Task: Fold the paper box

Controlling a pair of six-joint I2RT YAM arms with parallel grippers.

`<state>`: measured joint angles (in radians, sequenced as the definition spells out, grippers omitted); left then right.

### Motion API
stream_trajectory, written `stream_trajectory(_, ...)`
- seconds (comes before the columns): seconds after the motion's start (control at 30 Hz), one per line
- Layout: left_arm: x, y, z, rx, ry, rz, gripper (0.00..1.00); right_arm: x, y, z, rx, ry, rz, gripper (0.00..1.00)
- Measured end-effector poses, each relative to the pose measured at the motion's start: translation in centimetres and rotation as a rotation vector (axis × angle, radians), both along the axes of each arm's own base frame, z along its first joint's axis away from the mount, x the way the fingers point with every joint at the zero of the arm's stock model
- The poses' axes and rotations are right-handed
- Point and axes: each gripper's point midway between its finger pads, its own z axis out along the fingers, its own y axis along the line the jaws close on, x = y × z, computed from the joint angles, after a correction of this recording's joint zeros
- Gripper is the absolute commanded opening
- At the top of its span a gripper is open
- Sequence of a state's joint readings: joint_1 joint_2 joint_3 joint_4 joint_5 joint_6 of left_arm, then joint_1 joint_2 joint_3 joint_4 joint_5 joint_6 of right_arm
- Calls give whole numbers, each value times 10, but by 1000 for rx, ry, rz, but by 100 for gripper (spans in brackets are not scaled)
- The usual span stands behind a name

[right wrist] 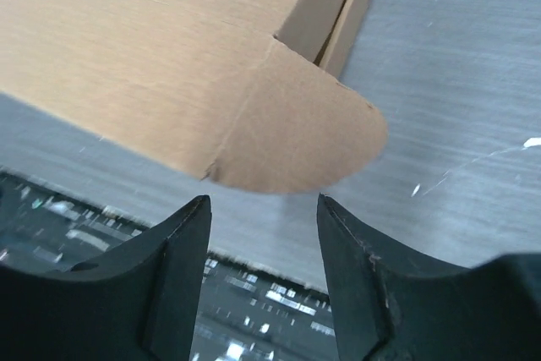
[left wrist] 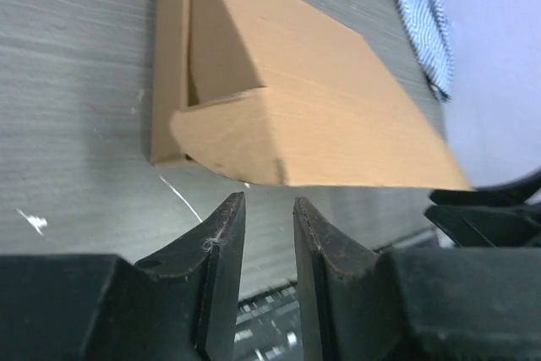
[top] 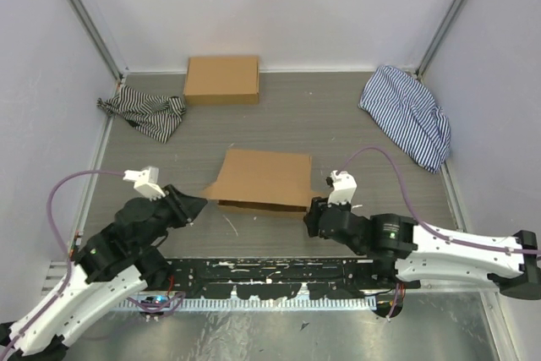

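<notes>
Paper box [top: 264, 179] sits mid-table, approx centred btw the two arms, partly folded: shallow tray w/ the big lid panel tilted over it, open edge facing the arm bases. Left wrist view shows box [left wrist: 296, 124] w/ a rounded side flap sticking out toward the cam and the side wall upright behind it. Right wrist view shows the other end [right wrist: 169, 65], also w/ a rounded tab hanging out past the corner, above the tabletop.

Left gripper [top: 196, 205] is just beside the box's left near corner, not touching. Fingers slightly apart w/ a narrow gap, nothing btw them [left wrist: 269, 209]; flap edge sits just beyond the tips. Right gripper [top: 311, 217] is at the box's right near corner. Fingers wide apart, nothing held [right wrist: 264, 209]; tab is just ahead of the tips, contact can't be told.

Further out: second cardboard box [top: 222, 79], closed, at back wall, well apart. Black/white striped cloth [top: 144, 113] back left, blue striped cloth [top: 407, 116] back right. Table [top: 338, 124] is grey wood-grain; black perforated strip [top: 270, 272] runs along near edge.
</notes>
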<state>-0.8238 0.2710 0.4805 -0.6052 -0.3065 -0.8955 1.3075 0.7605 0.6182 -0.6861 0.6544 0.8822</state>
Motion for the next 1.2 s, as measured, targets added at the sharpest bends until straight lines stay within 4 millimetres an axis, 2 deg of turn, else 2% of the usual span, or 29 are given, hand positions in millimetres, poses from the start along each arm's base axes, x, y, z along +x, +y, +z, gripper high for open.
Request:
stream_trajectory(0.17,-32,13,25,-95,25,-49,35,-25,-7,23,126,55,81,52)
stream_trajectory(0.27,-38,18,38,-96,8,-59,37,-27,-15,58,247,24,89,41)
stream_trajectory(0.33,-35,16,44,-64,3,-69,38,-25,-20,86,323,-14,76,30)
stream_trajectory(0.4,-25,6,45,24,37,-83,39,-18,-26,117,374,-67,44,25)
stream_trajectory(0.47,-10,-8,43,121,90,-102,39,-9,-27,134,361,-106,8,19)
stream_trajectory(0.53,11,-30,37,242,159,-131,38,5,-20,139,274,-140,-41,15)
stream_trajectory(0.6,31,-51,27,335,207,-156,37,21,-8,130,140,-157,-94,10)
stream_trajectory(0.67,50,-67,7,421,254,-177,36,44,4,113,-2,-141,-138,8)
stream_trajectory(0.73,60,-68,-15,488,303,-188,36,74,10,86,-95,-78,-176,5)
stream_trajectory(0.8,66,-64,-29,514,344,-189,35,102,2,54,-135,13,-205,3)
stream_trajectory(0.9,78,-56,-36,505,368,-169,35,127,-12,11,-154,148,-219,3)
stream_trajectory(0.93,81,-54,-38,503,375,-165,35,129,-10,-1,-156,186,-198,3)
stream_trajectory(1.0,85,-54,-48,507,391,-167,35,126,7,-22,-148,256,-117,2)
stream_trajectory(1.13,79,-54,-85,541,472,-201,35,117,30,-58,-145,342,-11,1)
stream_trajectory(1.2,76,-53,-102,559,508,-212,35,120,37,-56,-116,329,10,1)
